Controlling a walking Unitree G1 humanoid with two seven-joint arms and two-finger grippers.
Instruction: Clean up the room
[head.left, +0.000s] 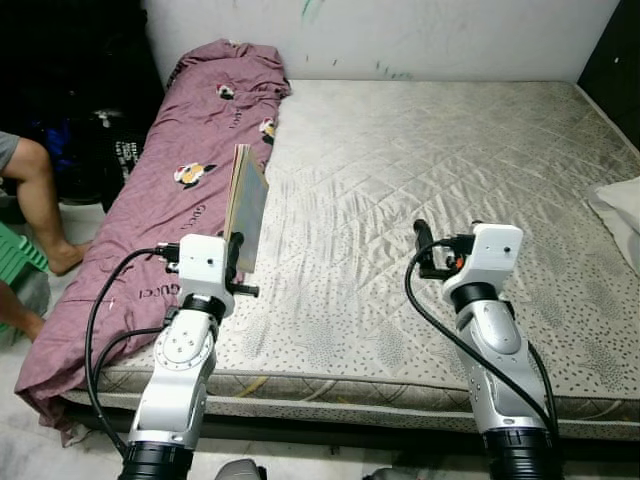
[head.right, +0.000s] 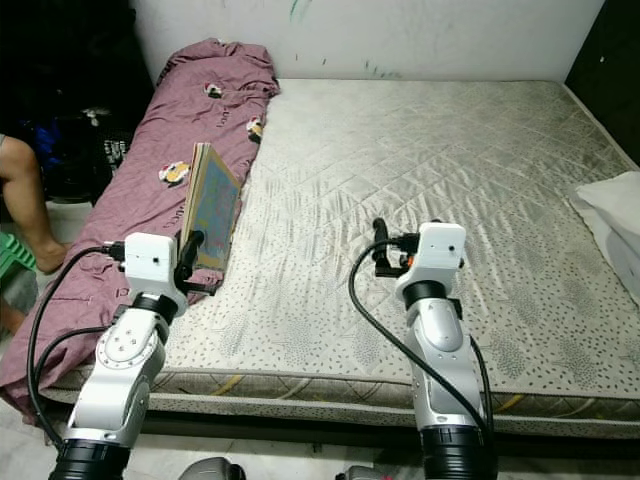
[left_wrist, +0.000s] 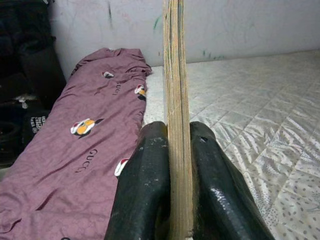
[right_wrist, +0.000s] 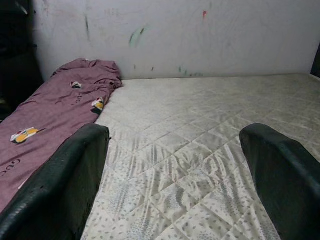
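The left gripper (left_wrist: 179, 175) is clamping a thin book (head.left: 245, 208) between its two black fingers (left_wrist: 145, 185), holding it upright on edge above the near left part of the mattress (head.left: 430, 160). The book's page edges are facing the wrist camera, squeezed tight between the pads, and its coloured cover (head.right: 213, 208) is showing in the right eye view. The book is standing just beside the border where the maroon blanket (head.left: 170, 170) is meeting the bare quilted mattress.

The right gripper (right_wrist: 175, 175) is hovering over the front middle of the mattress, its fingers (right_wrist: 65, 180) spread wide apart with nothing between them. It is pointing up the bed toward the white wall (right_wrist: 200, 35), which is carrying a few green and red marks.

The blanket, printed with small cartoon figures, is lying bunched along the left side of the bed, draping over the edge toward the floor. A white pillow (head.left: 620, 205) is sitting at the right edge of the mattress, well apart from both arms. A person's bare leg (head.left: 40, 200) is resting at the far left, near the blanket.
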